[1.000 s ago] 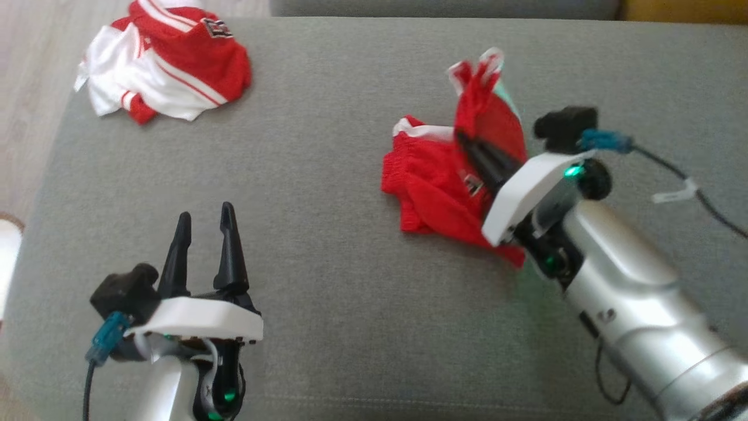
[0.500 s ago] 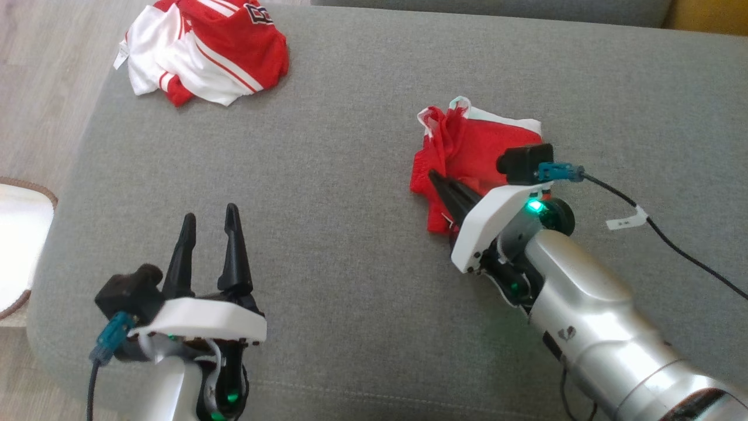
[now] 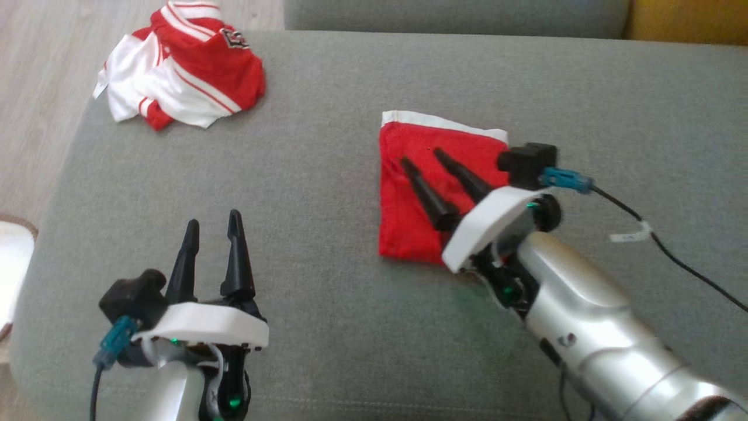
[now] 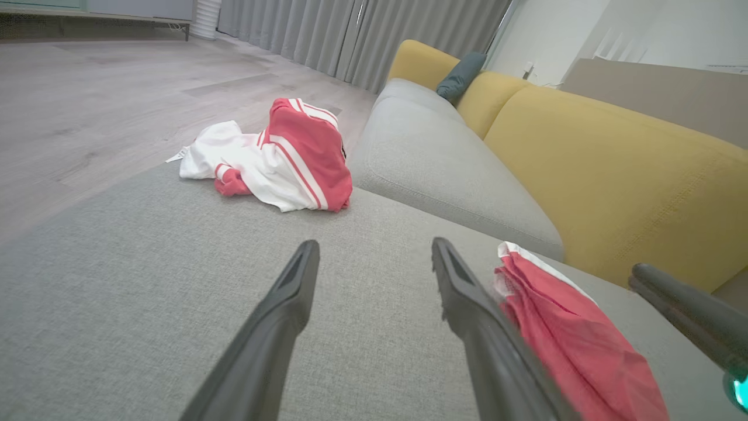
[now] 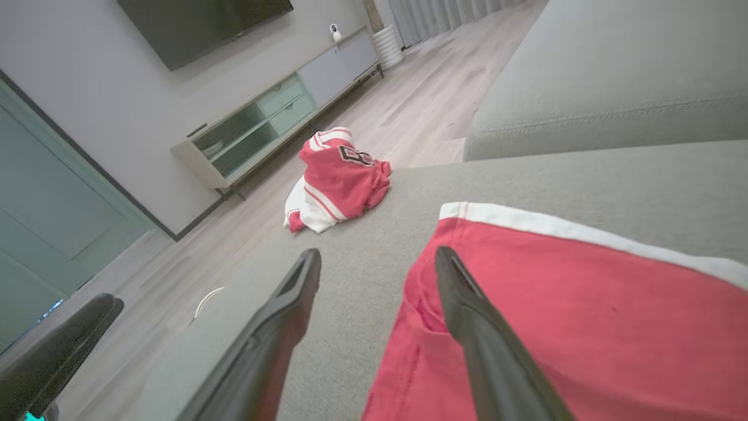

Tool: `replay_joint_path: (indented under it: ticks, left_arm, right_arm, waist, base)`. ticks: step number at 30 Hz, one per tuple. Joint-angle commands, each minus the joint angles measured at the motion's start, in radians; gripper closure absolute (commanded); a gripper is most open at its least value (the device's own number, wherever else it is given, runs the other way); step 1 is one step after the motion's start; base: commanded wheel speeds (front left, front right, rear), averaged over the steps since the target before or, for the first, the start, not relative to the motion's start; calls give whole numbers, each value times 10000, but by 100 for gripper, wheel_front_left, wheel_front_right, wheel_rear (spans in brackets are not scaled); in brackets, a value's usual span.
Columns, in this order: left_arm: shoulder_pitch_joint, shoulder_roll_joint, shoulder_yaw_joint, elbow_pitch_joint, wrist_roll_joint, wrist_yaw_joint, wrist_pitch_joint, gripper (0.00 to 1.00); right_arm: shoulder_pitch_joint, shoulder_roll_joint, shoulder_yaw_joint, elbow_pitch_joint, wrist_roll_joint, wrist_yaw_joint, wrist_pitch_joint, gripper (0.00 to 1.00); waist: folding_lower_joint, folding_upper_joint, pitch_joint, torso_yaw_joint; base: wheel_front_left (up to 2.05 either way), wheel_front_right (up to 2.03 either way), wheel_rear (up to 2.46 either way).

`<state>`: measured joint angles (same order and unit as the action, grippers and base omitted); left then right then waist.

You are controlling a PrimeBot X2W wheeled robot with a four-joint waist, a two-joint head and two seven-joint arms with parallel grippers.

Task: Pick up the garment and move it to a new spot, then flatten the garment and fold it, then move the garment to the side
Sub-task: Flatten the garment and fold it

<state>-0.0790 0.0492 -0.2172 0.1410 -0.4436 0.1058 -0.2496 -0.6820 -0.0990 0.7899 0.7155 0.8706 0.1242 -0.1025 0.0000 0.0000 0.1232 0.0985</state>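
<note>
The garment [image 3: 421,204] is a red piece with a white band along its far edge, lying flat on the grey sofa cushion [image 3: 327,152]. My right gripper [image 3: 423,159] is open, its fingers low over the red cloth with nothing between them. In the right wrist view the garment [image 5: 584,304] spreads under the right gripper [image 5: 377,257]. My left gripper [image 3: 213,220] stands open over bare cushion at the lower left, well apart from the garment. In the left wrist view the garment [image 4: 572,333] lies to the right of the left gripper [image 4: 374,251].
A crumpled red and white jersey [image 3: 181,82] lies at the cushion's far left corner, near the edge and the wooden floor [image 3: 41,58]. A yellow sofa back [image 4: 613,175] rises behind the cushion. A black cable [image 3: 672,257] trails from my right wrist.
My right gripper has opened and let go of the garment, which was bunched up in it and now lies flat. The head camera has shifted. The left gripper has stayed put.
</note>
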Motion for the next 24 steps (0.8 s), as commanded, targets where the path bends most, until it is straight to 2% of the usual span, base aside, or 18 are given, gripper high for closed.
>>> replay_joint_path:
  ticks: [1, 8, 10, 11, 14, 24]
  left_arm:
    - [-68, 13, 238, -280, -44, 18, -122, 0]
    - [-16, 12, 131, -320, -53, 34, -122, 0]
    - [-35, 12, 121, -341, -44, 25, -122, 0]
    - [-48, 12, 124, -353, -38, 26, -122, 0]
    - [-94, 11, 141, -374, -26, 26, -122, 0]
    - [-248, 11, 204, -359, -13, 12, -122, 0]
  right_arm:
    - [35, -144, -174, -280, -36, 65, -271, 0]
    - [214, -955, -1006, 314, -863, 65, -915, 2]
    - [276, -1026, -1091, 554, -1145, 65, -945, 50]
    - [304, -1036, -1113, 670, -1276, 65, -952, 60]
    - [409, -939, -1070, 1009, -1539, 65, -828, 100]
    - [423, -199, -202, 1660, -1896, 65, -509, 100]
  waist:
    - [0, 0, -95, -107]
    - [0, 0, -113, -178]
    - [0, 0, -52, -143]
    - [0, 0, -19, -118]
    - [0, 0, 74, -27]
    - [0, 0, 271, 302]
  base:
    - [0, 0, 0]
    - [0, 0, 0]
    - [0, 0, 0]
    - [0, 0, 0]
    - [0, 0, 0]
    - [0, 0, 0]
